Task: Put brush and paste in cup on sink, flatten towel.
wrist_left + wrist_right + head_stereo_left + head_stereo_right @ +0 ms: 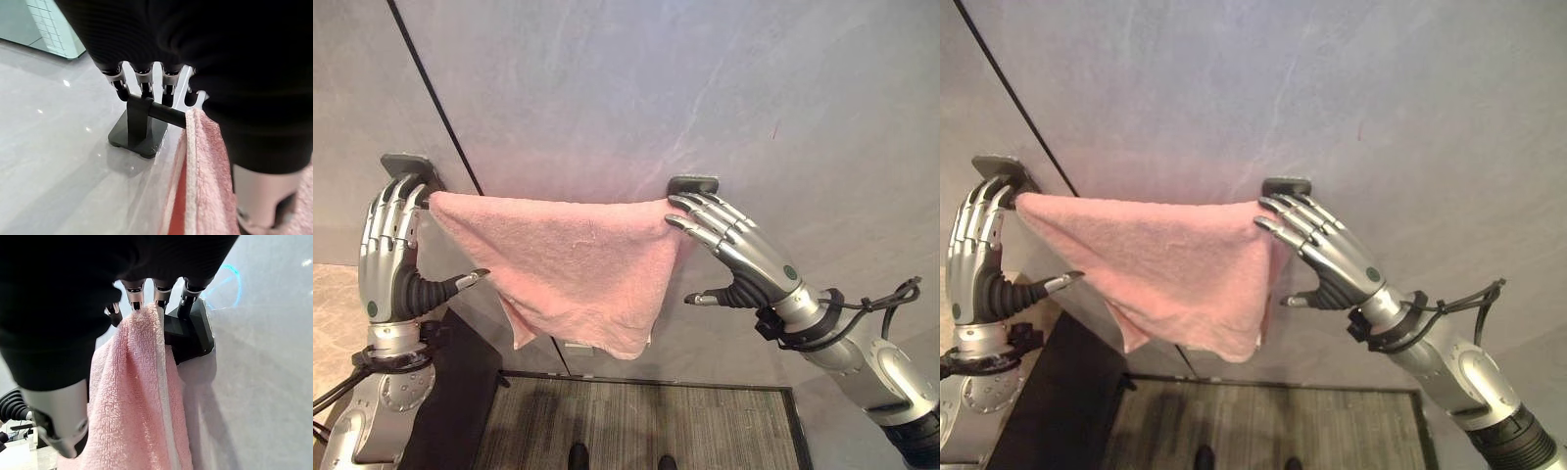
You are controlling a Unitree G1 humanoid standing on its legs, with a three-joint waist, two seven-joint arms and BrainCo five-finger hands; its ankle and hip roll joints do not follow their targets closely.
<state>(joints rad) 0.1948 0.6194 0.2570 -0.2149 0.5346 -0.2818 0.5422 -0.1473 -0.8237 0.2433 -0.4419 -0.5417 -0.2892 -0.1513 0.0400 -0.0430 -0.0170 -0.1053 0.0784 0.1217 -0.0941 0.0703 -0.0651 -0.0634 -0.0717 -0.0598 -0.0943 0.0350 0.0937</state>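
A pink towel [568, 264] hangs over a black bar on the grey wall, spread between the left bracket [406, 164] and the right bracket [695, 182], with its lower edge sagging to a point. My left hand [386, 264] is open at the towel's left end, its fingers [142, 83] straight and reaching over the bare bar [161, 111] beside the towel [205, 181]. At the right end my right hand [744, 255] is open, fingers resting on the towel's top edge [132, 396] by the bracket [193, 333], thumb apart below.
A black seam [435, 98] runs diagonally down the wall behind the left bracket. Below the towel lies a grey striped floor panel [636, 421] in a dark frame. A dark cabinet side [460, 392] stands at the lower left.
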